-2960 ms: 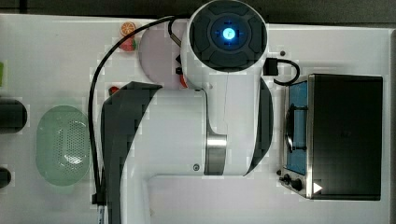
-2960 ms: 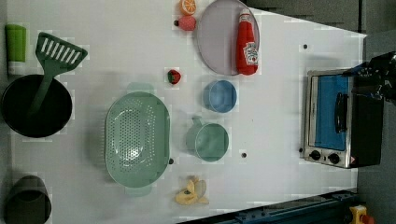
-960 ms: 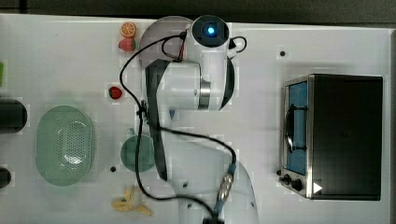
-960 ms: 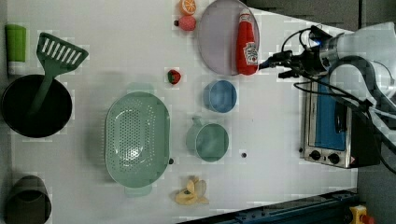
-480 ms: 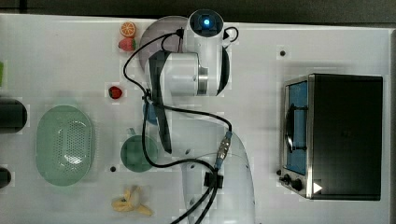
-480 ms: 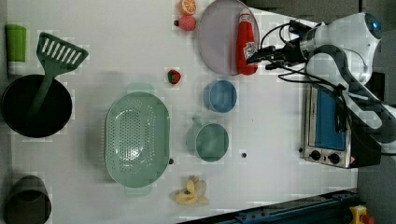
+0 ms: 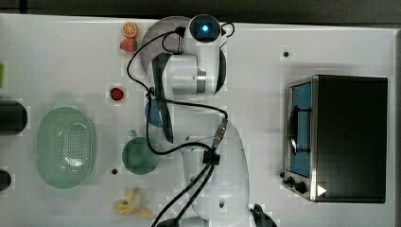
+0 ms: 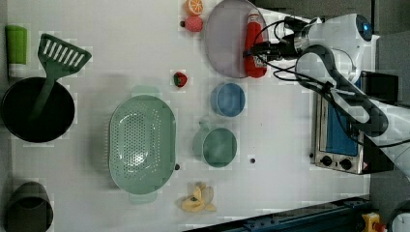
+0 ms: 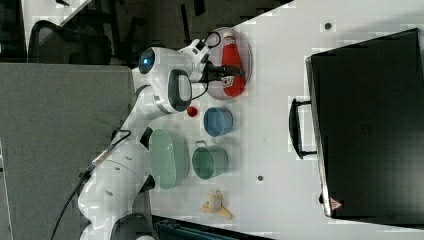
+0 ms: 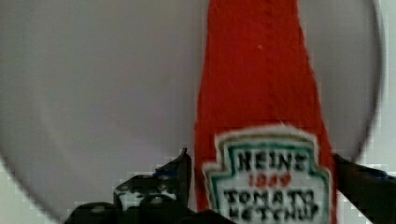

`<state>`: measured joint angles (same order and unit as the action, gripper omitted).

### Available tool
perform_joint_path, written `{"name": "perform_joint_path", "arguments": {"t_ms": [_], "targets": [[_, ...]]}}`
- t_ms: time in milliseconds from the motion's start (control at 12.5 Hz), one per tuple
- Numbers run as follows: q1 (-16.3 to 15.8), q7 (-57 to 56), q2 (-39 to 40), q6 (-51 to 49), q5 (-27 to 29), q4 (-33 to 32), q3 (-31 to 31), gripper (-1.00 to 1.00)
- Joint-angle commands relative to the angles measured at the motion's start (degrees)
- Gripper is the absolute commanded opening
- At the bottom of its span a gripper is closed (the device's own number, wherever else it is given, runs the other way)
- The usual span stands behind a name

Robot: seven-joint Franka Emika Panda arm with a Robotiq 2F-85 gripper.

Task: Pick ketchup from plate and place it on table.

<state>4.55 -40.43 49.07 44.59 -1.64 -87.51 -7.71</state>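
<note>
In the left view, going left to right: the green basket (image 8: 141,144), the little strawberry (image 8: 180,79) and the blue bowl (image 8: 227,99) all sit well away from the jaws, out on the white table (image 8: 121,58). Then comes the plate (image 8: 223,38), with the ketchup (image 8: 254,46) lying flat on it near the edge closest to the arm. The gripper (image 8: 255,50) is right over the bottle's label end.

The wrist view makes it clearer: the jaws are spread wide with the ketchup (image 10: 264,116) sitting between them. One dark finger (image 10: 180,175) is just beside the label on one side, the other finger (image 10: 362,184) is just off the other side. Can't tell if either actually touches the bottle. The bottle's narrow end points away from the jaws, across the plate (image 10: 93,93).

The toaster oven (image 8: 338,130) is off past the arm, well apart from the jaws.
</note>
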Motion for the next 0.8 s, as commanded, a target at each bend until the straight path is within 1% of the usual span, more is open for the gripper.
{"name": "perform_joint_path", "arguments": {"t_ms": [80,320,400,640,800], "targets": [[-0.2,-2.5,0.8,3.2,-2.4,1.7,-0.3,1.00],[-0.5,-2.5,1.7,4.4,-2.4,2.1,-0.2,1.00],[-0.5,-2.5,1.7,4.4,-2.4,2.2,-0.1,0.91],[-0.6,-2.5,1.7,4.5,-2.4,2.4,0.0,0.20],[-0.6,-2.3,1.3,4.5,-2.4,2.7,-0.2,0.19]]}}
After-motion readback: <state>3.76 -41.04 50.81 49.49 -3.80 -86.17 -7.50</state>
